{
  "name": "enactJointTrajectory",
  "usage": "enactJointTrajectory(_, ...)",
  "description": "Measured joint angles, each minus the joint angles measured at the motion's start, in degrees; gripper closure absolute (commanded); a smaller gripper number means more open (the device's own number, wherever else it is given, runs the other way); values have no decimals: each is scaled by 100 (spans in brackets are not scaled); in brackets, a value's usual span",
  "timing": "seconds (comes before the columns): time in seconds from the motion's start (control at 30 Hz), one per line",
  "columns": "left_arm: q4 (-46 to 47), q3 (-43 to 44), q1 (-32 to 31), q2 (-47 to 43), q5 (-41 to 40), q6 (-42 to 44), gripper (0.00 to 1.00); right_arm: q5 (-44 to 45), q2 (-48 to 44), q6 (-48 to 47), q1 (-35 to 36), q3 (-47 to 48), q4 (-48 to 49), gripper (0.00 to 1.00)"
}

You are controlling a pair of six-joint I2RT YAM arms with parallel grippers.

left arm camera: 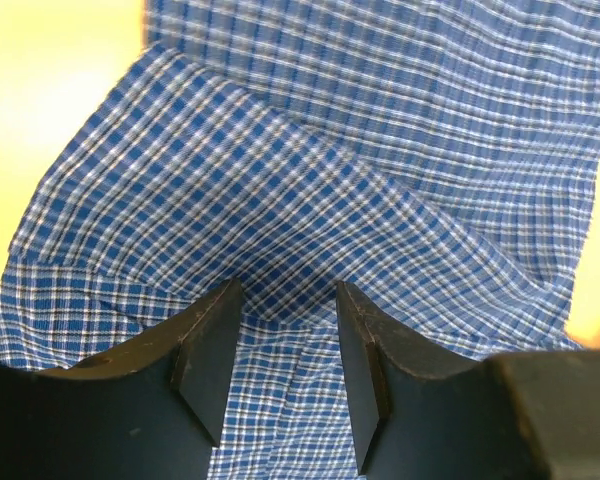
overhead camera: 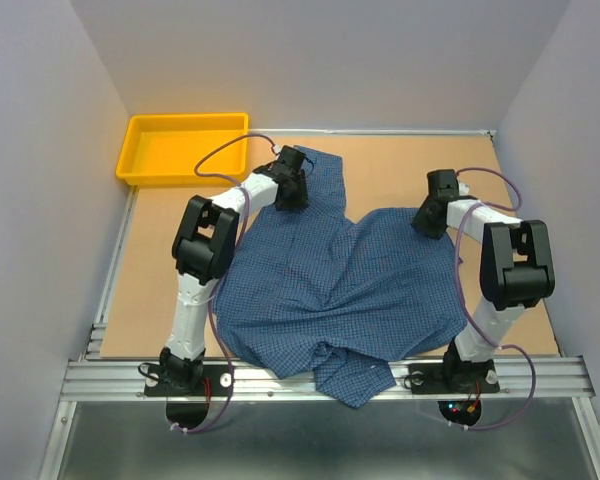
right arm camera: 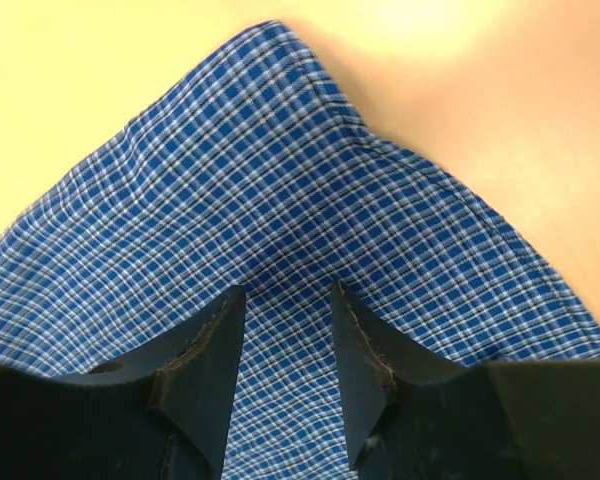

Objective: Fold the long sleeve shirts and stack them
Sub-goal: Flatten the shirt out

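Observation:
One blue small-check long sleeve shirt [overhead camera: 330, 290] lies spread and rumpled on the brown table, with a sleeve reaching toward the back left and a part hanging over the near rail. My left gripper [overhead camera: 292, 195] is down on that far-left sleeve. In the left wrist view [left arm camera: 288, 295] its jaws stand a little apart with creased shirt cloth [left arm camera: 310, 180] between the tips. My right gripper [overhead camera: 430, 222] is down on the shirt's far-right corner. In the right wrist view [right arm camera: 287, 295] its jaws also stand apart over the cloth [right arm camera: 270, 170].
A yellow tray [overhead camera: 130, 150] stands at the back left corner, just beyond the left gripper. Grey walls close in the left, right and back sides. A metal rail [overhead camera: 110, 375] runs along the near edge, and bare brown table [overhead camera: 520, 290] shows at the right.

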Motion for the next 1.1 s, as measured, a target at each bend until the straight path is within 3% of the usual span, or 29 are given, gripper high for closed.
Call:
enactJointTrajectory(0.33, 592, -1143, 507, -625, -140, -514, 46, -186, -634, 551, -942, -876, 507, 53)
enactJointTrajectory(0.43, 586, -1169, 592, -664, -140, -525, 41, -129, -809, 549, -1047, -975, 356, 53)
enactJointTrajectory(0.6, 520, -1169, 592, -782, -74, -485, 23, -238, -1222, 341, -1029, -973, 142, 49)
enactJointTrajectory(0.7, 448, -1169, 476, -1040, -85, -411, 18, -442, -1541, 105, -990, -920, 52, 46)
enactJointTrajectory(0.97, 494, -1779, -59, -2562, -262, -306, 18, -752, -1626, -385, -380, -664, -219, 39)
enactJointTrajectory(1.1, 573, -2367, -44, -2667, -339, -302, 18, -728, -1366, -496, 11, -656, -293, 37)
